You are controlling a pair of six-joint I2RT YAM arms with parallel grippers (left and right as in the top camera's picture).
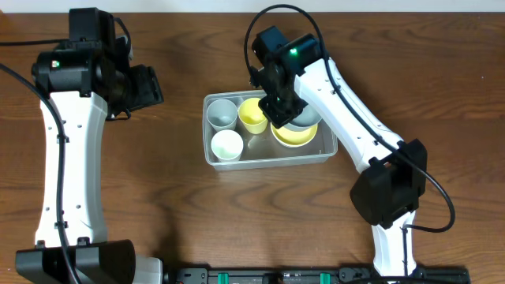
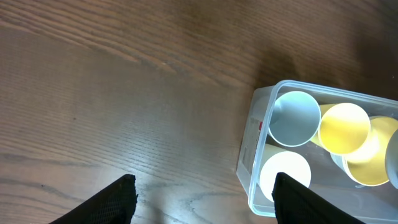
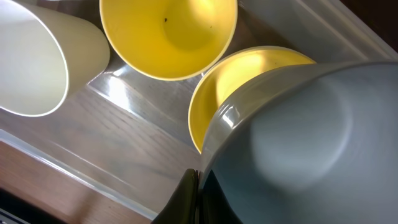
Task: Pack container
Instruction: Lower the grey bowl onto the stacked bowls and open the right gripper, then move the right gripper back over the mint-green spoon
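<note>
Container [image 1: 268,160], a clear shallow tub, sat on the wooden table [image 1: 173,213] just right of the middle of the overhead frame. At its left end stood a grey cup [image 1: 222,114] above a white cup [image 1: 226,145]. A yellow cup [image 1: 252,115] stood beside the grey one. At the right end lay a yellow bowl [image 1: 293,136] with a grey bowl [image 3: 298,137] held tilted above it by the right gripper.

The right gripper [image 3: 194,199] hung over the container's right half. Its jaws were pressed together on the near edge of the grey bowl.

The left gripper [image 2: 205,205] was over bare wood in the upper left of the overhead frame, apart from the container. Its jaws stood wide with nothing between them. In its wrist view the container's left end filled the lower right.
</note>
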